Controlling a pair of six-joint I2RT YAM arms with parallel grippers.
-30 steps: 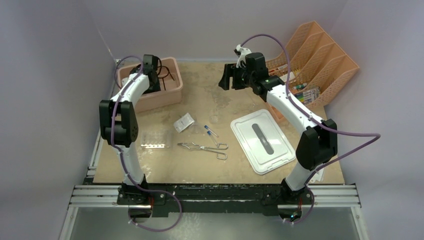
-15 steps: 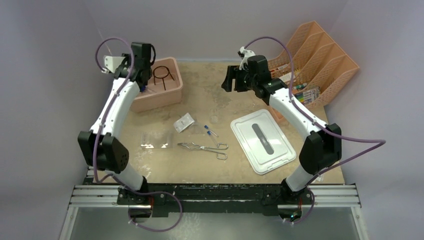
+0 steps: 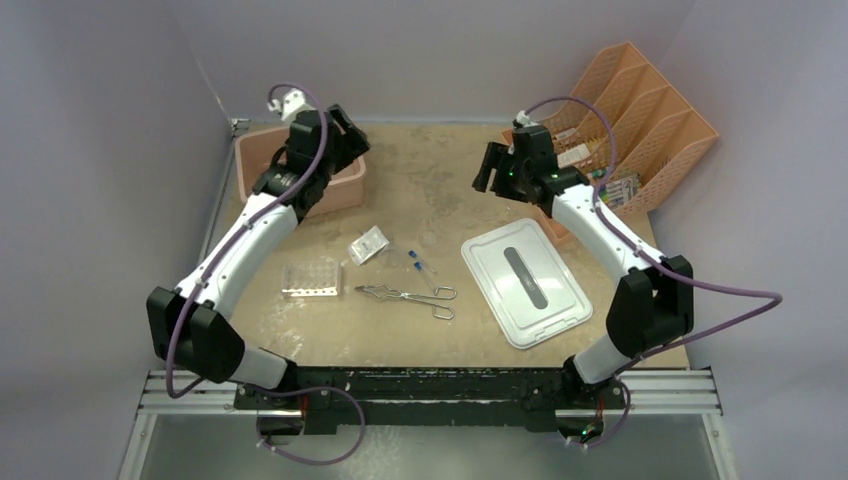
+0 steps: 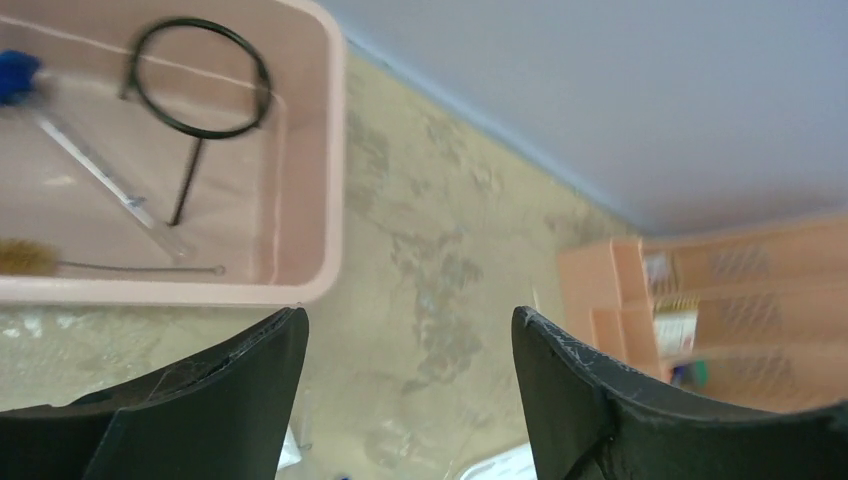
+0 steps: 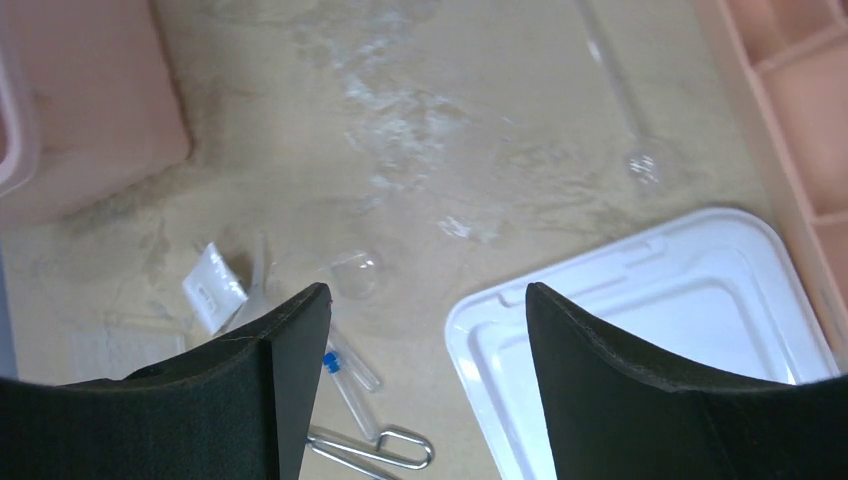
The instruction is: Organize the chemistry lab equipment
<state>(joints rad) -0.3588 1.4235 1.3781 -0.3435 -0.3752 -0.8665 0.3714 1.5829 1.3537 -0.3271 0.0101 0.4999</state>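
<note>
Both end effectors released, nothing between jaws; left end effector (image 3: 347, 137) hangs over right rim of pink bin (image 3: 345, 192); right end effector (image 3: 490, 170) hovers above bare tabletop (image 3: 420, 190), beyond white lid (image 3: 525, 280). Ring stand (image 4: 188, 180) and brush (image 4: 110, 266) lie in bin; tube rack (image 3: 310, 278), tongs (image 3: 410, 295), vials (image 3: 420, 262), flask (image 5: 355, 272) lie loose mid-tabletop. Likely next: you reach with left toward middle of table; clear rim first; descend straight; grip; carry level; set beside ring stand, not on it.
</note>
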